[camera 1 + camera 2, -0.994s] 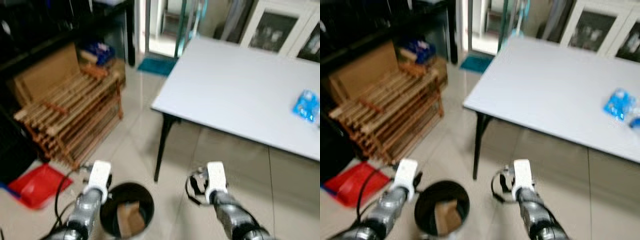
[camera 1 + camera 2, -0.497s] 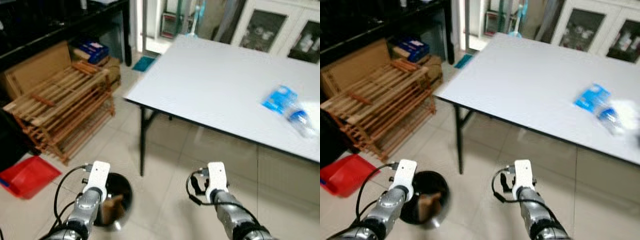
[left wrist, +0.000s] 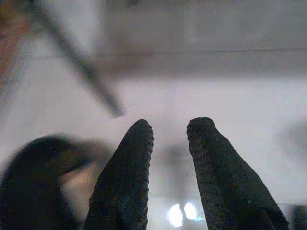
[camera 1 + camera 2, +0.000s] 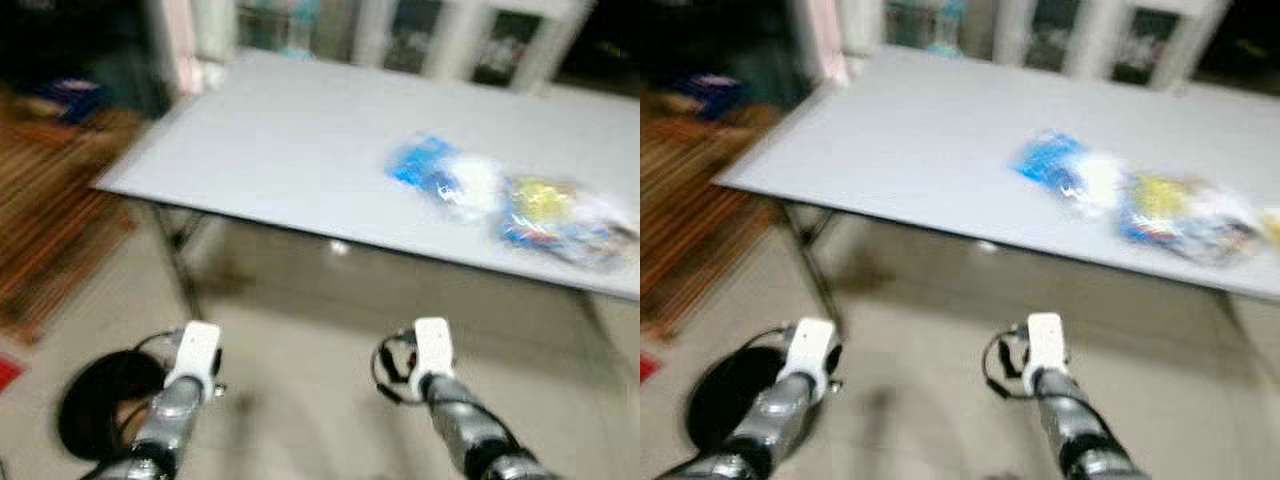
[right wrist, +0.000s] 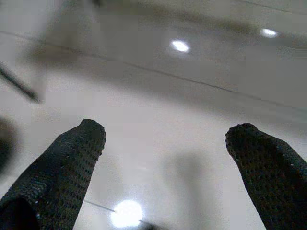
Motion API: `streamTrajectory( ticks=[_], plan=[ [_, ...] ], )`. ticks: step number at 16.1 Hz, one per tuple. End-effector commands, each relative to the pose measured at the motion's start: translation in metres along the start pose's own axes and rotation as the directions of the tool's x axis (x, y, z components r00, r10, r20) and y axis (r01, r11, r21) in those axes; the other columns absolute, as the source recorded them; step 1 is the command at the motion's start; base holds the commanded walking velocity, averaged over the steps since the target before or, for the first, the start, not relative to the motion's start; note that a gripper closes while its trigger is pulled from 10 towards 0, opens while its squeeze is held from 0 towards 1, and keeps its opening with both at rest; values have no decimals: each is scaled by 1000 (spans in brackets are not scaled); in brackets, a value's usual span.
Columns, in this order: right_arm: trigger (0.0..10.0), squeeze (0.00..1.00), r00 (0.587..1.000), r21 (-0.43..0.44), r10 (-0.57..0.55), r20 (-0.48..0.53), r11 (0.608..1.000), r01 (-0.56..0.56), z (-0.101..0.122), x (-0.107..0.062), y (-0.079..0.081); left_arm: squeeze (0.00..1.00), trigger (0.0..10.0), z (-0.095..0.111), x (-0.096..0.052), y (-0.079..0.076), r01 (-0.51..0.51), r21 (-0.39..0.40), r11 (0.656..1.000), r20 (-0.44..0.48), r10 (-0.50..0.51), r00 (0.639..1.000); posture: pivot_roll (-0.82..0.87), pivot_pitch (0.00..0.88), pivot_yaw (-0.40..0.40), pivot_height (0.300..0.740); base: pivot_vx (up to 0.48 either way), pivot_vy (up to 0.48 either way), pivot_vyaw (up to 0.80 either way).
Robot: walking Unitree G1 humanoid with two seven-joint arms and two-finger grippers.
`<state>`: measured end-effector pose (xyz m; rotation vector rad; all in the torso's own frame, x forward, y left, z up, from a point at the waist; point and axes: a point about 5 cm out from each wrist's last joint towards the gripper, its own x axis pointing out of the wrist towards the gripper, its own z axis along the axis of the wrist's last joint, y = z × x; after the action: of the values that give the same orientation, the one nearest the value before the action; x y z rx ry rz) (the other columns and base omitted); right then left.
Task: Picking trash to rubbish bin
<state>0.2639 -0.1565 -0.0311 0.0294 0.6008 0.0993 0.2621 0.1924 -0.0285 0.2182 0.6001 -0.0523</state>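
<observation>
A white table (image 4: pixel 290 160) crosses the upper frame above a shiny tiled floor (image 4: pixel 320 340). Blurred trash wrappers (image 4: pixel 500 200) lie at its right. The black rubbish bin (image 4: pixel 95 410) stands lower left. Both arms reach forward low. The left gripper (image 3: pixel 168 139) is narrowly parted and the right gripper (image 5: pixel 165 139) spread wide; both hold nothing.

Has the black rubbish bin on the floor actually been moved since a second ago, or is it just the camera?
Cannot tell for sure, but probably not: the rubbish bin still sits left of the table leg, as before. The whole view has swung right, so the camera turned.
</observation>
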Motion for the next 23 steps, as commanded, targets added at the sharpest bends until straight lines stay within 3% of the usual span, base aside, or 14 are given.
streamTrajectory(
  ticks=[1, 8, 13, 15, 19, 23],
  plan=[
    [10000, 0, 1000, 17, -9, -9, 1000, 9, -4, -1, -1, 0, 10000, -2, -1, -4, 11, 2, 1000, -8, -11, 1000, 16, 42, -53, 740, 0, -480, 0],
    [10000, 0, 1000, 16, -4, -9, 1000, 4, -4, -1, 0, 0, 10000, -1, 0, -3, 6, 6, 1000, -6, -6, 1000, 17, 43, -53, 740, 0, -455, 0],
    [10000, 0, 1000, 17, 5, -7, 1000, -5, -3, -1, 1, 0, 10000, 9, 3, -3, -6, 1, 1000, 29, 6, 1000, 19, 44, -53, 740, 0, 0, 0],
    [10000, 0, 1000, 9, 5, -2, 1000, -5, -2, -1, 1, 0, 10000, 22, 5, -7, 12, 19, 1000, 83, -13, 996, 20, 44, -53, 740, 0, 0, 0],
    [10000, 0, 996, -13, 3, 94, 1000, -2, 22, 4, 0, 0, 10000, 51, 8, -8, 12, 63, 998, 205, -24, 978, 18, 44, -51, 740, 0, 0, 0],
    [10000, 0, 947, 1, -9, 320, 1000, 10, 75, 7, -1, 0, 10000, 97, 6, -1, -27, 106, 994, 410, -19, 912, 17, 47, -51, 740, 0, 0, 0]
  ],
)
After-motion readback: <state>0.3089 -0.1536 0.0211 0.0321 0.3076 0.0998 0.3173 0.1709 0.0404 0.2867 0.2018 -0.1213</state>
